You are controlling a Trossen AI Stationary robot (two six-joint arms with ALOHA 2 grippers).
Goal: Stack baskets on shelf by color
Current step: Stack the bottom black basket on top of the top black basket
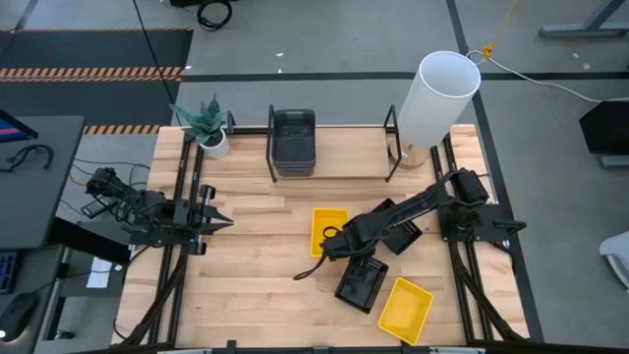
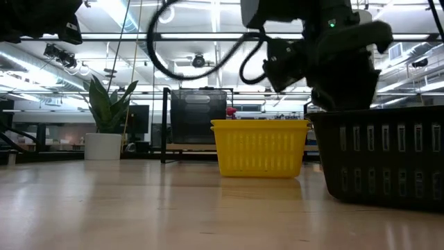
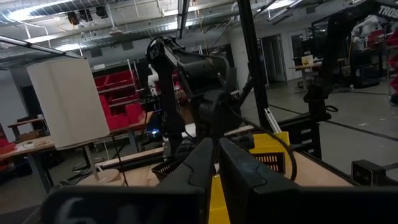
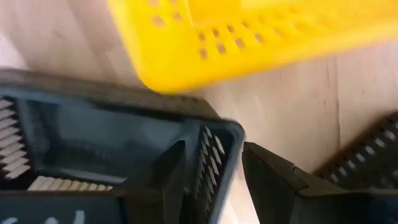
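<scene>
My right gripper (image 1: 335, 246) reaches over the middle of the table, open, at the far left corner of a black perforated basket (image 1: 362, 283) that sits on the table. In the right wrist view one finger (image 4: 169, 180) is inside the basket and the other (image 4: 270, 180) outside. A second black basket (image 1: 402, 235) lies under the right arm. One yellow basket (image 1: 328, 229) sits just beyond the gripper, another (image 1: 406, 308) near the near edge. A dark grey basket (image 1: 294, 143) stands on the wooden shelf (image 1: 349, 159). My left gripper (image 1: 214, 218) waits at the table's left, shut. My right gripper straddles the black basket's side wall near its corner (image 4: 210, 158), coming from above with one finger inside and one outside. I cannot tell whether either finger touches the wall. The basket's bottom (image 2: 381, 198) rests on the table.
A tall white cylinder (image 1: 438, 96) stands at the shelf's right end and a potted plant (image 1: 207, 128) at its left end. Black shelf rods (image 1: 392, 147) rise beside the grey basket. Bare wood (image 1: 251, 285) lies on the near left of the table.
</scene>
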